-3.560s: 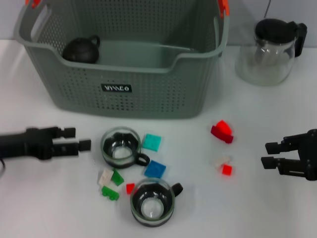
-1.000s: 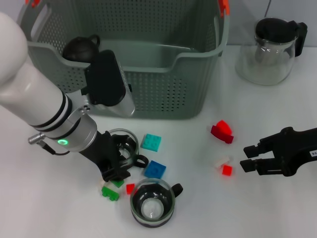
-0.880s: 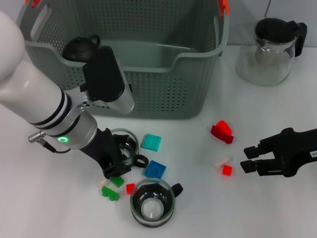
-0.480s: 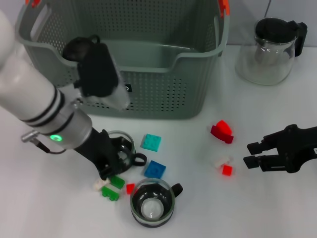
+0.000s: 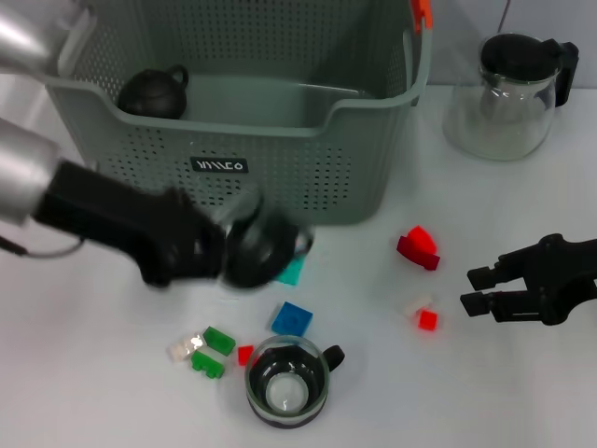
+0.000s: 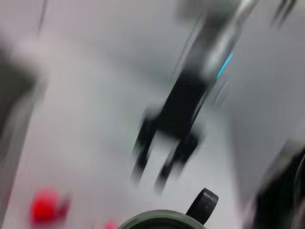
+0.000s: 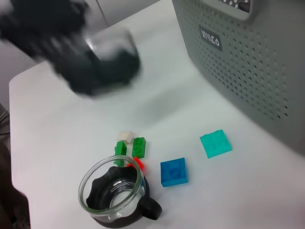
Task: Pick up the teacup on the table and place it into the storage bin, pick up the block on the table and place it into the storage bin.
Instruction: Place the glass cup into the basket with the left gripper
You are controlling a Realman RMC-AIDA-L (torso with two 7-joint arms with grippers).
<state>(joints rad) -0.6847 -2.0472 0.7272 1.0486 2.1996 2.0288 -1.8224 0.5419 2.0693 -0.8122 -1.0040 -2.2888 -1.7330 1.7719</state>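
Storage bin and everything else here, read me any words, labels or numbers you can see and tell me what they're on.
Black label on the storage bin: white lettering, too blurred to read.
Nothing else shows any text.

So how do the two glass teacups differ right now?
One teacup is off the table, tilted in the left gripper, in front of the storage bin. The other teacup stands upright on the table, untouched, with no gripper at it. Both are clear glass with dark bases.
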